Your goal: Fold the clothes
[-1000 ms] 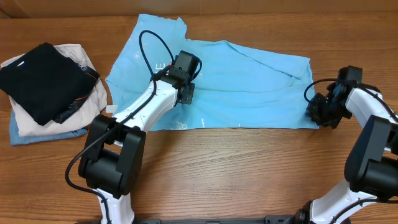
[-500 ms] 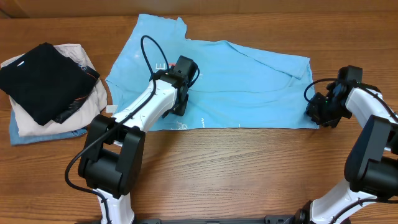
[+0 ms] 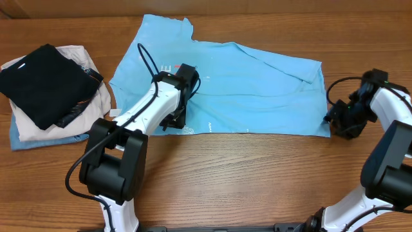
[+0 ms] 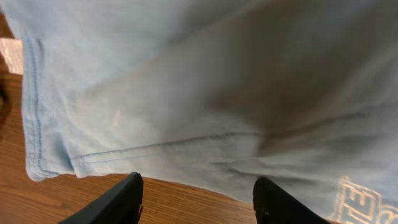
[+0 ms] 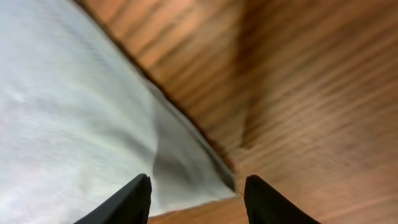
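The wooden bench (image 3: pixel 257 174) carries the sky-blue T-shirt (image 3: pixel 257 90), spread flat across its far middle, and a stack of folded garments (image 3: pixel 32 125) at far left.

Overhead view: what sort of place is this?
Probably a laundry-folding test bench: a wooden table, a sky-blue T-shirt spread flat, and a pile of folded garments beside it.

white links (image 3: pixel 145 111), black joints (image 3: pixel 114 173), looping black cables (image 3: pixel 143 55), dark claw fingers (image 4: pixel 118 200)
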